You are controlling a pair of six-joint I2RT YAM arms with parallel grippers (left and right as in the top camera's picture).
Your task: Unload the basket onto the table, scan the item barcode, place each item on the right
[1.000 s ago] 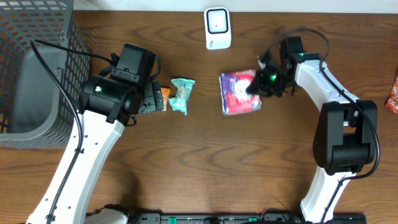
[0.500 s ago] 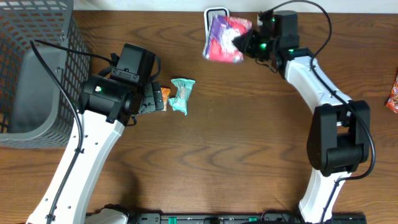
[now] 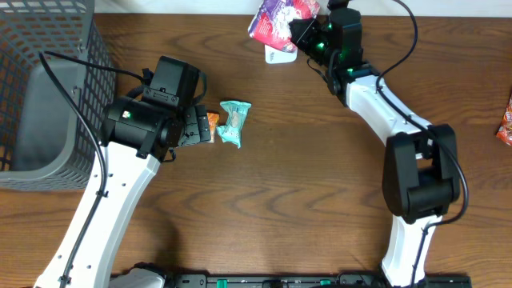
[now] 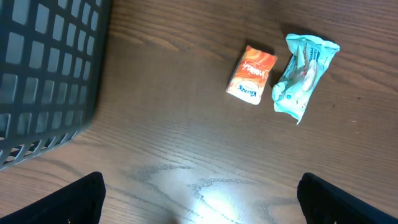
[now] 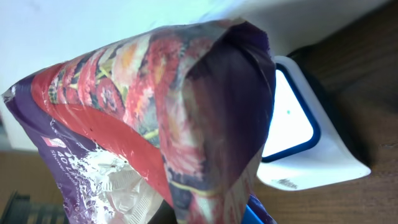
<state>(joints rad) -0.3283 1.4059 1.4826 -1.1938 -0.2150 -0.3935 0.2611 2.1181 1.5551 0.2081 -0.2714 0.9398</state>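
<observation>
Top of the overhead frame: our right hand [image 3: 304, 34] is clamped tight on a purple-and-red pack [image 3: 278, 18], holding it off the wooden surface [image 3: 304, 184] and over the white scanner [image 3: 280, 55], whose lower edge shows just beneath the pack. In the right wrist view the crinkled pack [image 5: 155, 112] fills most of the frame, and the scanner [image 5: 311, 155] sits behind it at right, its pale window framed in dark blue. At centre left of the overhead frame, our left hand [image 3: 202, 128] hovers spread wide with nothing in it, just short of an orange packet [image 3: 211, 120] and a teal wrapper [image 3: 234, 122]. In the left wrist view the orange packet [image 4: 252, 74] and the teal wrapper [image 4: 305, 74] lie side by side at upper right, a narrow gap between them, and our dark fingertips [image 4: 81, 199] stand in the bottom corners. A grey mesh basket [image 3: 48, 48] stands at upper left. A red bag [image 3: 506, 120] shows at the right edge.
</observation>
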